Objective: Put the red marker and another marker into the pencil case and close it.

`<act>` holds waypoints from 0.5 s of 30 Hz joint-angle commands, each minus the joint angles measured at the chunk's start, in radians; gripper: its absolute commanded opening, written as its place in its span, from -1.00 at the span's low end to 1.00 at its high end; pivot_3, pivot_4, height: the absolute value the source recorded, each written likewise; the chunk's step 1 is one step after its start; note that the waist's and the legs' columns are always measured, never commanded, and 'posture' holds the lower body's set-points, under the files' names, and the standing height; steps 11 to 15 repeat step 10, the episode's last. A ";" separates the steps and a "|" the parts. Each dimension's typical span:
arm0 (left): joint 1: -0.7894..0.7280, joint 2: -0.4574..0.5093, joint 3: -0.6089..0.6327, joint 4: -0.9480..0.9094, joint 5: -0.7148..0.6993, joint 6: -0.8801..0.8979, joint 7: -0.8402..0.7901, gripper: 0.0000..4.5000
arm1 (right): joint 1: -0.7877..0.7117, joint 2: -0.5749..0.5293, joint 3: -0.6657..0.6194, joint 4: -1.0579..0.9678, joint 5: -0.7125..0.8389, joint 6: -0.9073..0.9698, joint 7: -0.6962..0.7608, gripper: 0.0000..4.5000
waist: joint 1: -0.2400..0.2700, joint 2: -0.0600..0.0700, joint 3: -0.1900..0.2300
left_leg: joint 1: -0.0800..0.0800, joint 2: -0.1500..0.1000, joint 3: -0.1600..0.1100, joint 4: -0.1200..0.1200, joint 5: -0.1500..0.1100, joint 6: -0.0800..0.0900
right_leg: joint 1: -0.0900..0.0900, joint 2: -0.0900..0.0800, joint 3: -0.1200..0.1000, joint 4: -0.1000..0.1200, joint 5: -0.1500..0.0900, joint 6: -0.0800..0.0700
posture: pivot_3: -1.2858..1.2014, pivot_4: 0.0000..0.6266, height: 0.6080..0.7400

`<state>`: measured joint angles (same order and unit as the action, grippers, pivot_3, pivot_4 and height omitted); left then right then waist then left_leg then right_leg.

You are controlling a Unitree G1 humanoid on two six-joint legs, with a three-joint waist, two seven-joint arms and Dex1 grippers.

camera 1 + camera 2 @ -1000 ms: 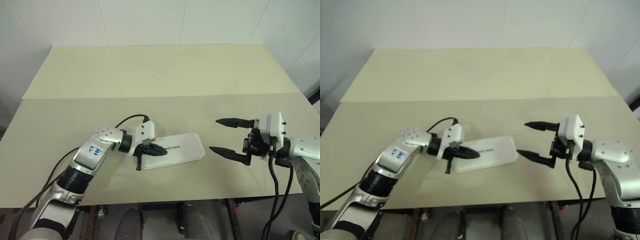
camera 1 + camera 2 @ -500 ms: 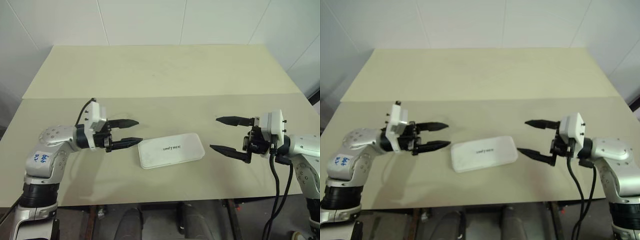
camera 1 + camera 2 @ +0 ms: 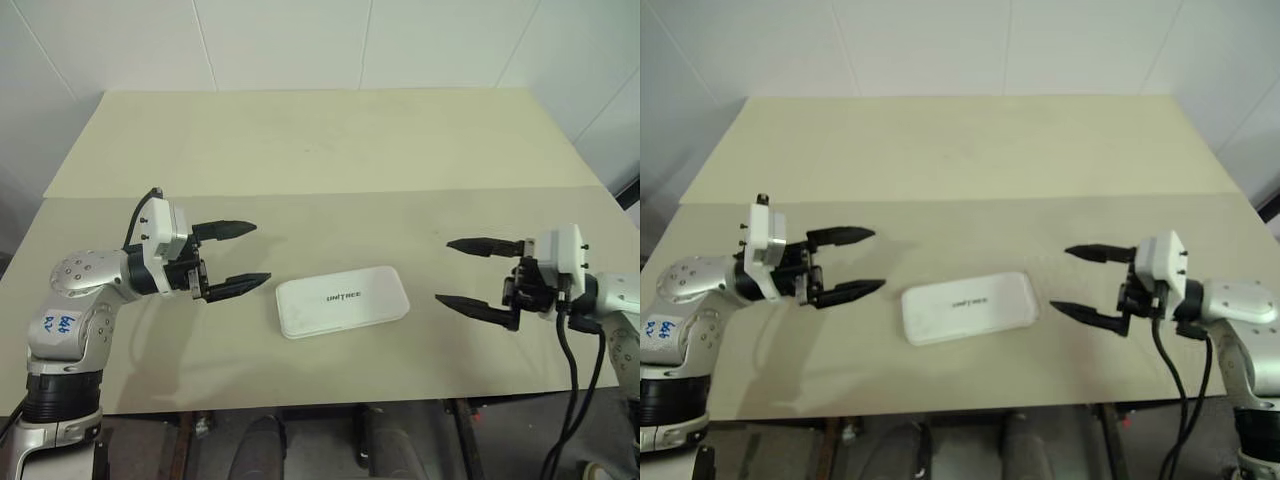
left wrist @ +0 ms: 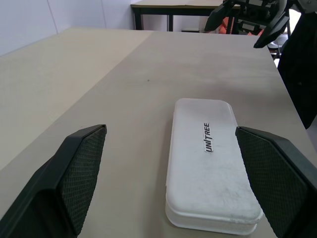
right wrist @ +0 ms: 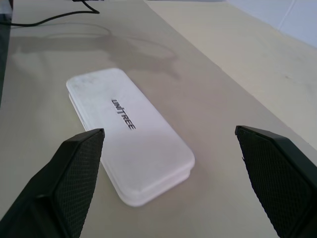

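- We note the left gripper [image 3: 232, 255] has come off the pencil case [image 3: 342, 300]: 1 second ago it sat shut on the lid's left end; now it hangs just beside that end, apart from it, jaws spread wide and empty.
- The right gripper [image 3: 482, 276] hangs well off the case's right end, jaws wide open, holding nothing.
- The case lies flat near the front of the table [image 3: 320, 150], lid shut, UNITREE lettering up.
- We judge the closing done; whether both markers are inside, we cannot tell.
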<state>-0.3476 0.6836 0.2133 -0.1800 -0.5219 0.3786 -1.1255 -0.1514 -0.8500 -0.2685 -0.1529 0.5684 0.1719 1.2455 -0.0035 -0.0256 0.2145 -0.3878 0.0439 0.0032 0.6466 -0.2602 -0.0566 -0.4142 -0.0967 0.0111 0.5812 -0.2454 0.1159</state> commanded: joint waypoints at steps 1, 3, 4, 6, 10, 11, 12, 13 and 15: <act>-0.001 0.034 0.017 0.008 -0.012 -0.027 -0.018 0.99 | 0.012 -0.042 -0.076 0.046 -0.006 -0.045 0.033 1.00 | -0.002 0.000 0.000 | 0.000 0.000 0.000 0.000 0.000 0.000 | 0.000 0.000 0.000 0.000 0.000 0.000 | 0.03 -0.52 1.00; 0.004 0.043 0.020 0.006 -0.018 -0.025 -0.018 0.99 | 0.011 -0.053 -0.090 0.068 0.003 -0.049 0.049 1.00 | -0.005 0.000 0.000 | 0.001 0.000 0.001 0.000 0.000 0.000 | 0.000 0.000 0.001 0.000 0.000 0.000 | 0.03 -0.52 1.00; 0.010 0.052 0.029 0.003 -0.026 -0.021 -0.023 0.99 | 0.009 -0.057 -0.100 0.067 0.008 -0.045 0.049 1.00 | -0.006 0.000 0.000 | 0.001 0.000 0.001 0.000 0.000 0.000 | 0.000 0.000 0.001 0.000 0.000 0.000 | 0.03 -0.52 1.00; 0.028 0.074 0.043 0.007 -0.032 -0.017 -0.037 0.99 | 0.012 -0.071 -0.118 0.058 0.022 -0.032 0.057 1.00 | -0.009 0.000 0.000 | 0.001 0.001 0.001 0.000 0.000 0.000 | 0.000 0.001 0.001 0.000 0.000 -0.001 | 0.03 -0.52 1.00; 0.031 0.095 0.051 0.034 -0.030 -0.027 -0.047 0.99 | 0.032 -0.099 -0.144 0.046 0.036 -0.016 0.085 1.00 | -0.011 0.000 0.000 | 0.001 0.001 0.001 -0.001 0.000 0.000 | 0.000 0.001 0.001 0.000 0.000 -0.001 | 0.03 -0.52 1.00; 0.031 0.095 0.051 0.034 -0.030 -0.027 -0.047 0.99 | 0.032 -0.099 -0.144 0.046 0.036 -0.016 0.085 1.00 | -0.011 0.000 0.000 | 0.001 0.001 0.001 -0.001 0.000 0.000 | 0.000 0.001 0.001 0.000 0.000 -0.001 | 0.03 -0.52 1.00; 0.031 0.095 0.051 0.034 -0.030 -0.027 -0.047 0.99 | 0.032 -0.099 -0.144 0.046 0.036 -0.016 0.085 1.00 | -0.011 0.000 0.000 | 0.001 0.001 0.001 -0.001 0.000 0.000 | 0.000 0.001 0.001 0.000 0.000 -0.001 | 0.03 -0.52 1.00; 0.031 0.095 0.051 0.034 -0.030 -0.027 -0.047 0.99 | 0.032 -0.099 -0.144 0.046 0.036 -0.016 0.085 1.00 | -0.011 0.000 0.000 | 0.001 0.001 0.001 -0.001 0.000 0.000 | 0.000 0.001 0.001 0.000 0.000 -0.001 | 0.03 -0.52 1.00; 0.031 0.095 0.051 0.034 -0.030 -0.027 -0.047 0.99 | 0.032 -0.099 -0.144 0.046 0.036 -0.016 0.085 1.00 | -0.011 0.000 0.000 | 0.001 0.001 0.001 -0.001 0.000 0.000 | 0.000 0.001 0.001 0.000 0.000 -0.001 | 0.03 -0.52 1.00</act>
